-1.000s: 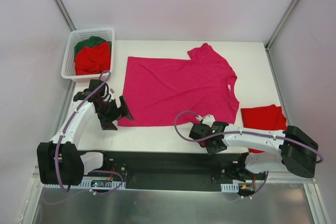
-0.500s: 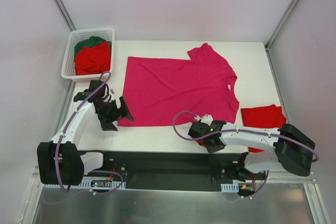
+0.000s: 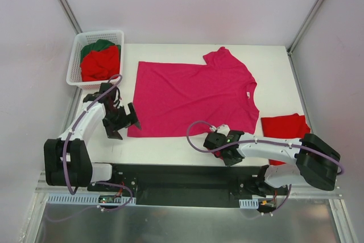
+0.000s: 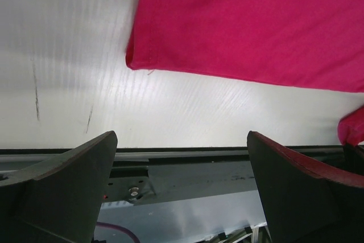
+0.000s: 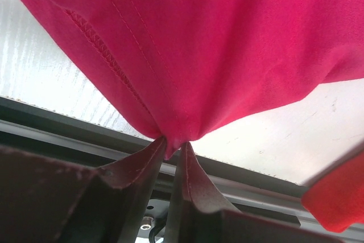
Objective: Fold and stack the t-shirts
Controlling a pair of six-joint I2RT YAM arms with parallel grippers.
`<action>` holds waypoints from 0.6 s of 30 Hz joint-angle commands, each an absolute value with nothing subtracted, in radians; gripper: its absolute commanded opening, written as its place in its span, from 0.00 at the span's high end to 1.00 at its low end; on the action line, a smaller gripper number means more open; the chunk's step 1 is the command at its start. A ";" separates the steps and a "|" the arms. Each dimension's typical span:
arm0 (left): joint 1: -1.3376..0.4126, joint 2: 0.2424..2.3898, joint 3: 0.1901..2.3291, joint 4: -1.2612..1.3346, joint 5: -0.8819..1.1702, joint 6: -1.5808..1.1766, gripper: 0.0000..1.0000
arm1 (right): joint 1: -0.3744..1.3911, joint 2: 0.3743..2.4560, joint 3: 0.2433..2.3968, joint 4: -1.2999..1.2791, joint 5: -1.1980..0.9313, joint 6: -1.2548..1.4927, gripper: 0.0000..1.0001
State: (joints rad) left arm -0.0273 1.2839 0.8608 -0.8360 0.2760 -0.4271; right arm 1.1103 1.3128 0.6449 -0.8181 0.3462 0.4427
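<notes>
**A:** Where's the magenta t-shirt (image 3: 187,92), and how does it lie?

**B:** You have it spread flat on the white table (image 3: 273,72). Its long axis runs side to side across your view from above. The hem points to your left and the collar, with its white tag, to your right. One sleeve sticks out toward the far edge, the other toward the arms.

**A:** And my right gripper (image 5: 172,143)?

**B:** Your fingers are pinched nearly together on a fold of magenta cloth at the near edge of the shirt, by the near sleeve. The cloth rises from the fingertips in a small tent.

**A:** The left gripper (image 3: 124,124)?

**B:** Its jaws are spread wide with nothing between them. It sits just beside the near hem corner, not touching it.

**A:** Other shirts?

**B:** You have a folded red t-shirt (image 3: 284,127) at the near right. Another red shirt (image 3: 101,64) and a green shirt (image 3: 99,45) lie in the basket (image 3: 74,66) at the far left.
</notes>
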 commanded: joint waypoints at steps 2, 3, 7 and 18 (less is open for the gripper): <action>-0.031 1.347 0.871 -0.810 0.259 -0.434 0.01 | 1.109 1.319 0.672 -0.828 0.341 0.437 0.80; -0.023 1.353 0.867 -0.796 0.270 -0.437 0.01 | 1.109 1.321 0.672 -0.828 0.341 0.436 0.80; 0.017 1.376 0.832 -0.755 0.319 -0.430 0.00 | 1.108 1.319 0.672 -0.828 0.341 0.436 0.80; 0.083 1.450 0.828 -0.706 0.343 -0.379 0.21 | 1.109 1.319 0.672 -0.827 0.339 0.436 0.80</action>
